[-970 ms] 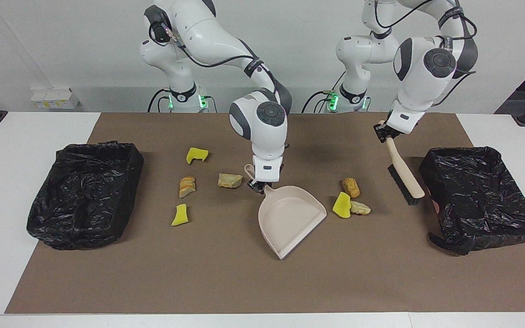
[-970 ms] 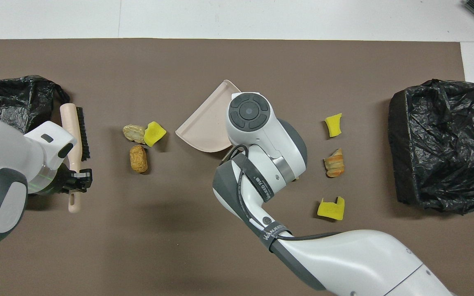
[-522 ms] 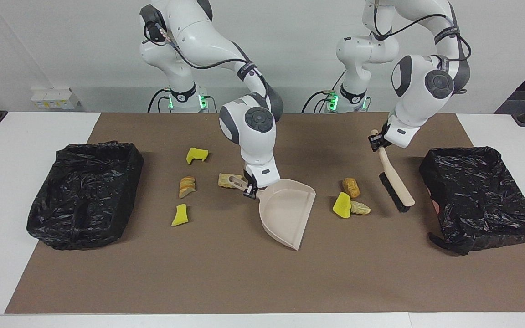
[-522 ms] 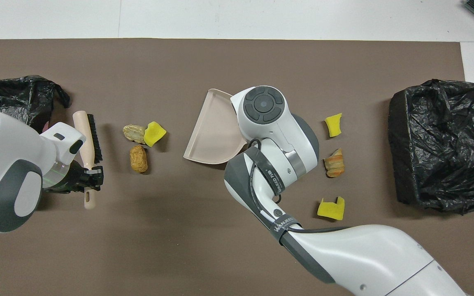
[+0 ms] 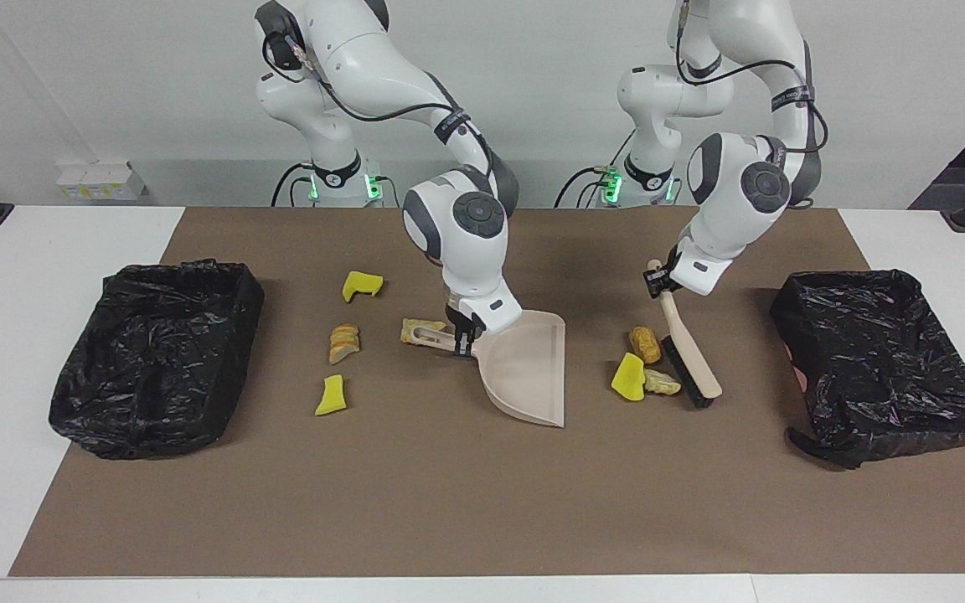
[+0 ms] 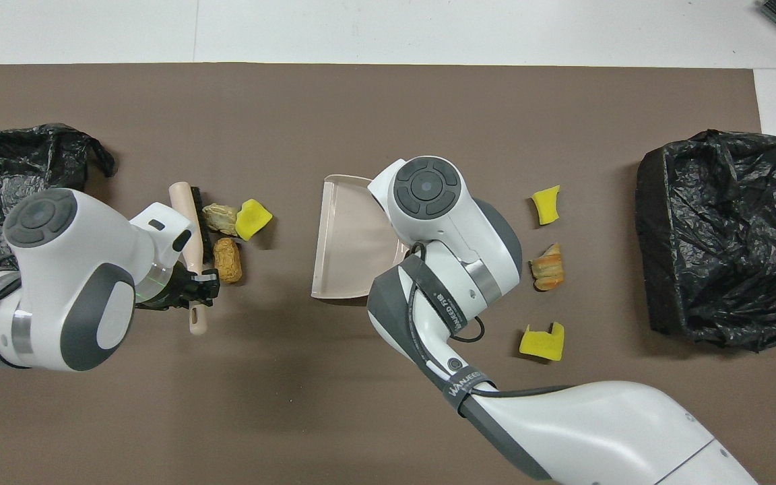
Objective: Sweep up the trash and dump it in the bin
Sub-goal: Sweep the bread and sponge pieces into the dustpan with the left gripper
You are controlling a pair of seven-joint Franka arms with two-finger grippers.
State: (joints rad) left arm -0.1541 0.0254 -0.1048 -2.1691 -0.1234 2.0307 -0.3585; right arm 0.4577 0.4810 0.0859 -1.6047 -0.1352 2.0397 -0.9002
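Observation:
My right gripper (image 5: 459,338) is shut on the handle of the beige dustpan (image 5: 528,368) (image 6: 347,236), whose open mouth faces the left arm's end of the table. My left gripper (image 5: 657,281) (image 6: 199,284) is shut on the handle of the brush (image 5: 688,368) (image 6: 194,215). Its bristles rest against three scraps of trash: a tan chunk (image 5: 644,343) (image 6: 228,260), a yellow wedge (image 5: 628,377) (image 6: 252,219) and a pale piece (image 5: 663,383) (image 6: 219,215). More scraps lie toward the right arm's end: yellow (image 5: 362,286), orange (image 5: 344,343), yellow (image 5: 332,395), tan (image 5: 415,329).
A bin lined with a black bag (image 5: 885,360) (image 6: 17,168) stands at the left arm's end of the brown mat (image 5: 449,502). A second black-lined bin (image 5: 156,352) (image 6: 718,236) stands at the right arm's end.
The left arm has carried the brush toward the table's middle, up against the three scraps. The right gripper has turned the dustpan so that its mouth faces them.

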